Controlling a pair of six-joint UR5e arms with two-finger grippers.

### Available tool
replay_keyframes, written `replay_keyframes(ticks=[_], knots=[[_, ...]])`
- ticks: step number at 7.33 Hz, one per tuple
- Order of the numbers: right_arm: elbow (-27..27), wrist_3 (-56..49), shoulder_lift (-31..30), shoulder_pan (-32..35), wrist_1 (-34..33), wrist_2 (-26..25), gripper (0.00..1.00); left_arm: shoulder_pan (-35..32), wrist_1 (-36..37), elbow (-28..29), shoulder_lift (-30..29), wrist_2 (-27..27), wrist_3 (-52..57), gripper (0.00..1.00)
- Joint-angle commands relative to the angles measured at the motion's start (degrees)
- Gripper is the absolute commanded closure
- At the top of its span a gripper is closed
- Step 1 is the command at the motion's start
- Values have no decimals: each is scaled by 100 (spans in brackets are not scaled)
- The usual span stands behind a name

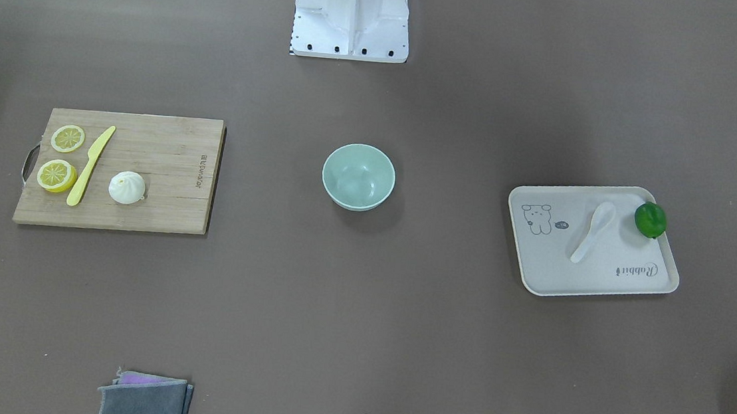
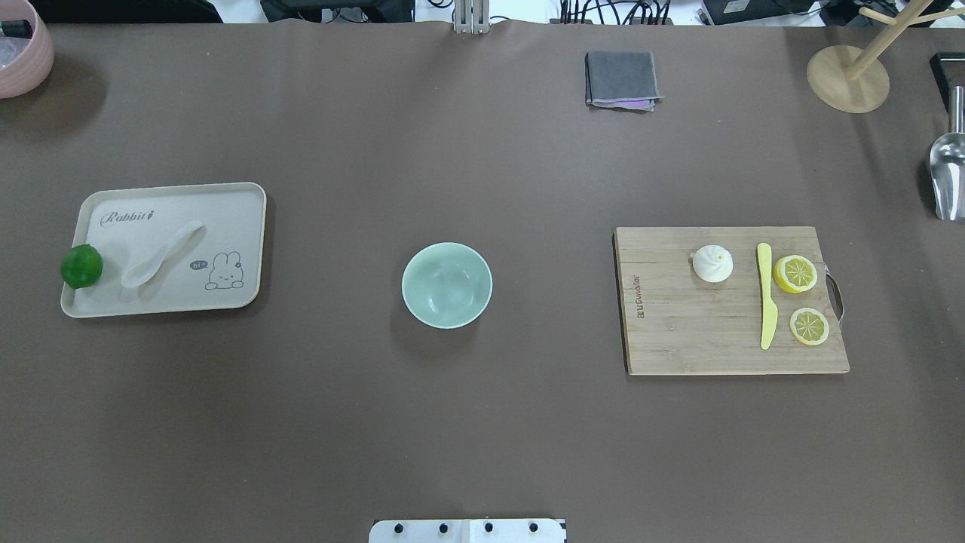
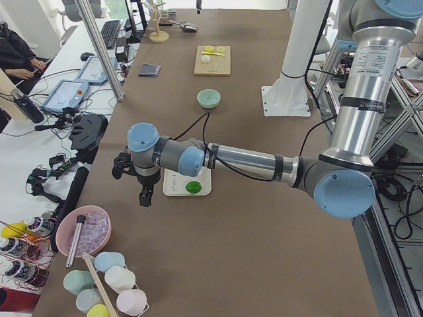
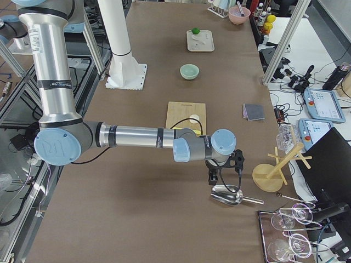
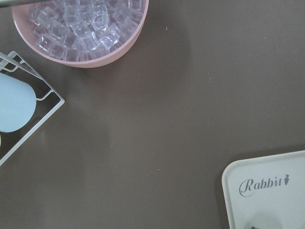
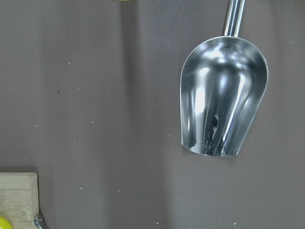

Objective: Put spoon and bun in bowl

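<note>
Nothing done yet: bowl [image 1: 358,177] empty, spoon [image 1: 593,231] on tray [image 1: 602,284], bun [image 1: 127,187] on board [image 1: 171,170]; left gripper [image 3: 144,197] and right gripper [image 4: 214,178] hang far off, can't tell if spread or pressed together.

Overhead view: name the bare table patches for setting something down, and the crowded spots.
Bare table lies between the tray and the bowl, between the bowl and the cutting board, and along the near strip by the robot base. Crowded: the board beyond its logo end, with bun, knife and lemon slices; the tray, with spoon and lime.

Brown table [image 2: 482,151], cluttered white desk [image 3: 20,155] alongside
</note>
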Motion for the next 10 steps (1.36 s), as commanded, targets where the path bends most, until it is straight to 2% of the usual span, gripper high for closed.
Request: replay_keyframes(ticks=[1, 3, 5, 10], knots=[[1, 2, 0, 0, 22, 106, 0, 0, 20, 8, 18, 1, -25, 1], [10, -7, 0, 0, 31, 142, 0, 0, 11, 8, 45, 1, -17, 1], [54, -7, -17, 8, -31, 151, 0, 9, 29, -9, 97, 221, 18, 1], [89, -7, -88, 8, -22, 151, 0, 9, -15, -62, 159, 142, 1, 1]])
